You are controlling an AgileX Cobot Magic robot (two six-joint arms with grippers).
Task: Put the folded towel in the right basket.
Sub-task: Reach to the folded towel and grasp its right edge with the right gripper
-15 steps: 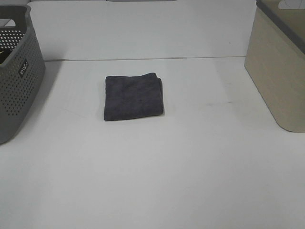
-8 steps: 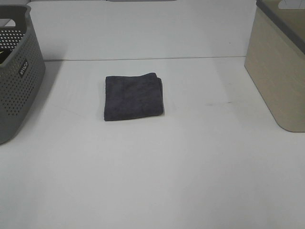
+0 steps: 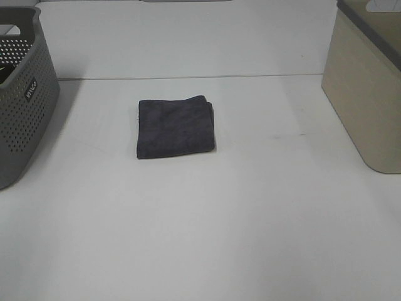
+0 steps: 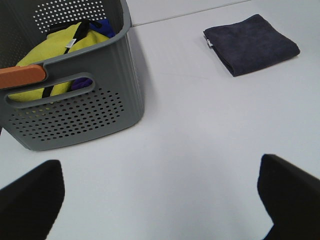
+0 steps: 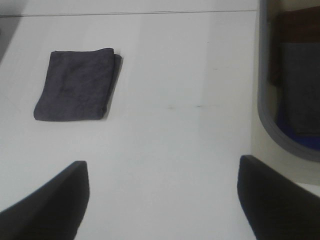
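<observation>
A dark grey folded towel (image 3: 176,126) lies flat on the white table, a little left of centre. It also shows in the left wrist view (image 4: 251,43) and the right wrist view (image 5: 77,84). The beige right basket (image 3: 371,81) stands at the table's right edge; the right wrist view shows its rim (image 5: 263,107) and folded cloths inside. Neither arm shows in the exterior view. My left gripper (image 4: 160,200) is open and empty, far from the towel. My right gripper (image 5: 162,200) is open and empty, between the towel and the basket.
A grey perforated basket (image 3: 24,94) stands at the left edge; the left wrist view (image 4: 70,95) shows yellow and blue cloth inside and an orange handle. The table's back edge meets a white wall (image 3: 188,37).
</observation>
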